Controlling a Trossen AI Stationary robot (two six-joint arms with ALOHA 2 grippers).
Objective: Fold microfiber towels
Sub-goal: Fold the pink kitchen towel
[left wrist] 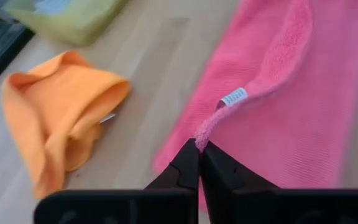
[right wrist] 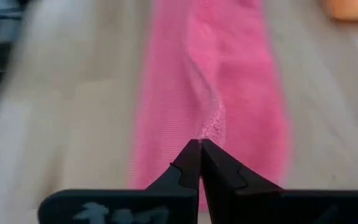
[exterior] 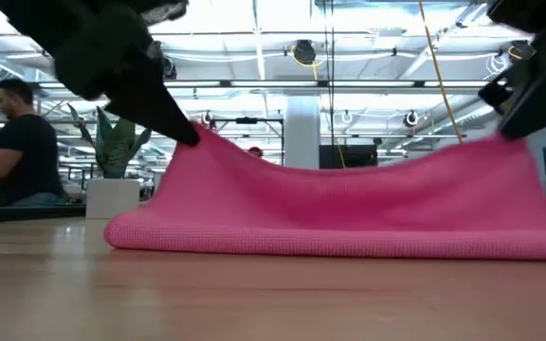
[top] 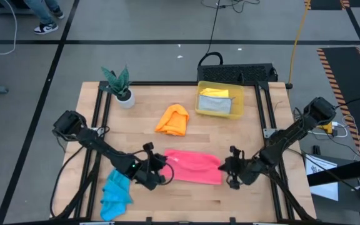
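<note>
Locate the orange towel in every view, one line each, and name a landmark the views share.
High view: orange towel lies crumpled mid-table, between the plant pot and the yellow bin.
Low view: not visible; the pink towel fills the frame.
Left wrist view: orange towel lies beside the pink towel.
Right wrist view: only an orange sliver at the corner.
Shared landmark: the pink towel.

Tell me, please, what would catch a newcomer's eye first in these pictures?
The pink towel at the table's front centre, pinched at opposite ends by the left gripper and right gripper, sagging between them. Behind it lies a crumpled orange towel; a blue towel sits front left.
</note>
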